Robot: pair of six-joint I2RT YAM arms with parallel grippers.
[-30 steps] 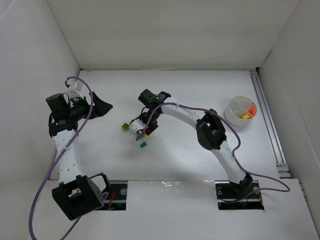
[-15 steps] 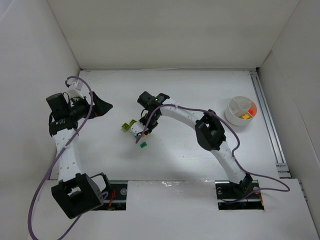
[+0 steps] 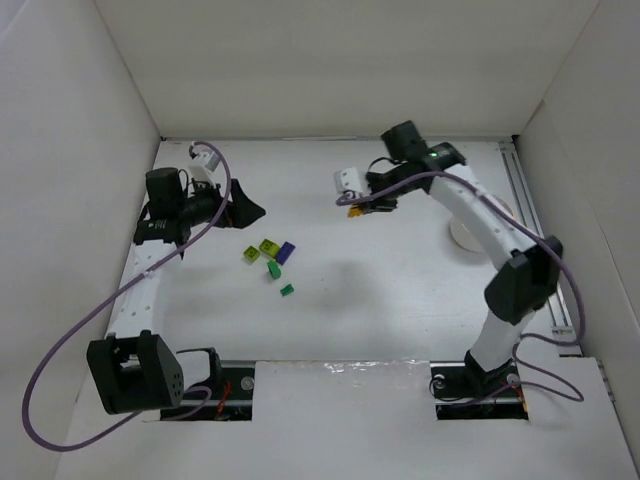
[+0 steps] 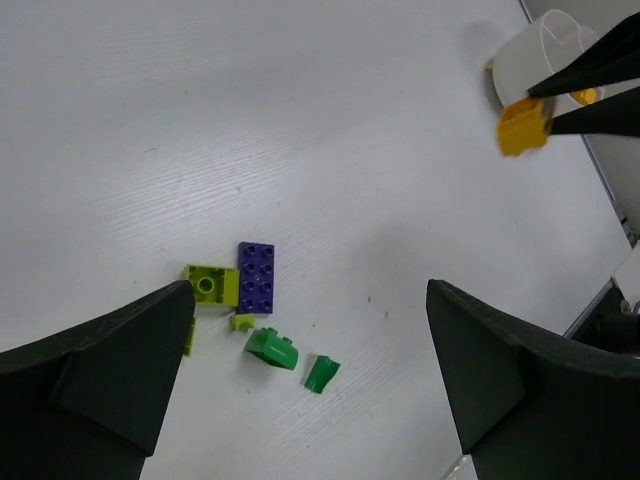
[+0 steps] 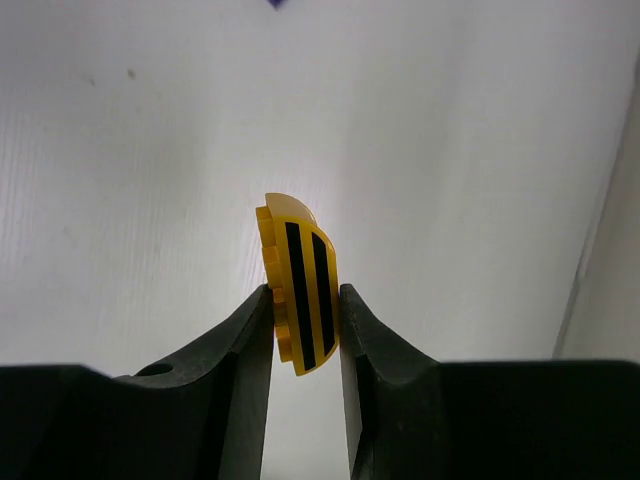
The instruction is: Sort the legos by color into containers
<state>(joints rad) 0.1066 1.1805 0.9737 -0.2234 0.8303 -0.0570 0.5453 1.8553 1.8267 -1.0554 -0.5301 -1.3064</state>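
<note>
Now the right fingers (image 5: 250,345) have swung off the pile (image 3: 270,255), pinching a small yellow black-striped plastic brick (image 5: 302,295) in mid-air — partway to the round white divided bowl (image 4: 520,68). Left fingers (image 4: 110,365) hang wide, empty.

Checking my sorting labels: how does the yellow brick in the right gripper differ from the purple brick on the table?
The yellow brick is pinched between the fingers of the right gripper, off the table; the purple brick lies flat, studs up, touching a lime green brick. The yellow brick has two black stripes and a rounded end; the purple brick is plain and rectangular. Both have studs.
</note>
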